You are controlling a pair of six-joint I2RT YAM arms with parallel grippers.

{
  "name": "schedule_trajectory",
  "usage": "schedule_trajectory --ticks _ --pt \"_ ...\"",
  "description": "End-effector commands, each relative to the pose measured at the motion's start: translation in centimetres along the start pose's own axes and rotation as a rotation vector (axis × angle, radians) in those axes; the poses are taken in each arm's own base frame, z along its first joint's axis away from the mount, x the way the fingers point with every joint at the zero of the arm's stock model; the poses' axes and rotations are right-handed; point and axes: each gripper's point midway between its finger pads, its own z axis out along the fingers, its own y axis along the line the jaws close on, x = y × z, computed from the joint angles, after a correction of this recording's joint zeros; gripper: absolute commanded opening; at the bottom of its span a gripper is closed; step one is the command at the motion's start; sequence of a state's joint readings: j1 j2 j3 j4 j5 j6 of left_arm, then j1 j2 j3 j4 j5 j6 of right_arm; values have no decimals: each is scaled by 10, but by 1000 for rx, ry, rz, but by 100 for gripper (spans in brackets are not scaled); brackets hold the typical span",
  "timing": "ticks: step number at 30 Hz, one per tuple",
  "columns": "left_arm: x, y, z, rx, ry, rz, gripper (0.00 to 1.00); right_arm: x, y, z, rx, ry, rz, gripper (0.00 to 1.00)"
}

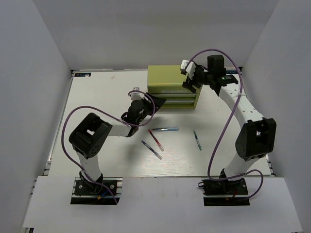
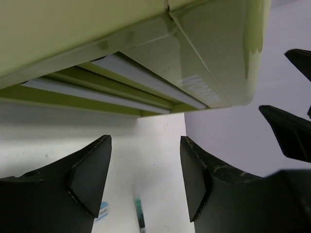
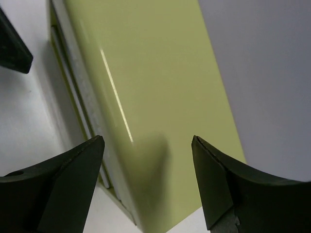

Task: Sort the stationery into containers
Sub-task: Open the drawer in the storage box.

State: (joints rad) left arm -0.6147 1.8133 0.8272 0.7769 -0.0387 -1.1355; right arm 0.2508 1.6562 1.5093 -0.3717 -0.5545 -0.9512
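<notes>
Over at the left of the white table (image 1: 97, 107), the left gripper (image 1: 154, 103) hangs with its black wedge fingers (image 2: 90, 179) spread and nothing between them, just beside the front left corner of the boxy yellow-green metal chest (image 1: 170, 77). And this is the relation that matters: the stacked shallow drawers (image 1: 177, 99) sit at about 2 o'clock from that hand, their glossy painted fronts and pale handle strips running 9 to 3, all looking flush and closed. Any pull would have to come toward 6 o'clock, by my reading. Down at 5 to 6 o'clock from the same hand lie the slim pens, flat on the table. First the dark grey pen (image 1: 151, 150), slanted 10 to 4. Then the red pen with the white end (image 1: 156, 140), a small clear gap away, on much the same slant. Then the pale blue-silver pen (image 1: 165, 129), stretched 9 to 3. Further right, the right gripper (image 1: 191, 83) hovers over the chest's smooth lid near its right edge, jaws parted and unloaded; it looks placed to steady the box. Last, the dark teal pen (image 1: 197, 140) lies alone, nearly 12 to 6, closer to the right arm. No pen is in a drawer yet.
</notes>
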Motion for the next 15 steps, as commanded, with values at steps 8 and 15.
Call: schedule_trajectory --ticks 8,15 --pt "-27 -19 20 88 -202 -120 68 -9 -26 17 54 38 4 75" --pt "-36 -12 34 88 -275 -210 67 3 -13 25 -11 79 -10 68"
